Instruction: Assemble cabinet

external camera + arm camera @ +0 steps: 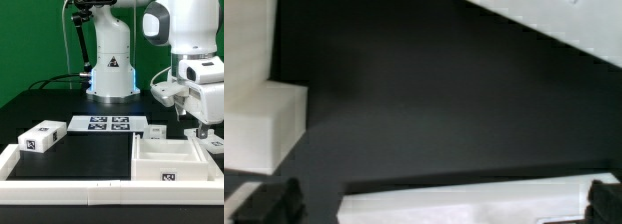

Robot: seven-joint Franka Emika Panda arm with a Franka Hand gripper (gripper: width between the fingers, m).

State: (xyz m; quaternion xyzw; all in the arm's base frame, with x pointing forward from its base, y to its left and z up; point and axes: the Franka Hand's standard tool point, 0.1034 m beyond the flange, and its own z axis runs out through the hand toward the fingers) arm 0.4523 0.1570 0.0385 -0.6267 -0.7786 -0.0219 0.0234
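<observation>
1. The tool (197, 127) hangs over a loose white part behind the cabinet body (172, 158), an open white box at the exterior view's right. The wrist view shows its fingers (274, 200) apart, holding nothing.
2. A loose tagged block (40, 137) lies well apart on the dark surface (100, 150), at the exterior view's left.
3. The next grasp likely needs the fingers centred over one part and a straight descent before closing.
4. The only labels are square black-and-white tags and a triangular warning sticker on the robot's base. No writing is readable.
</observation>
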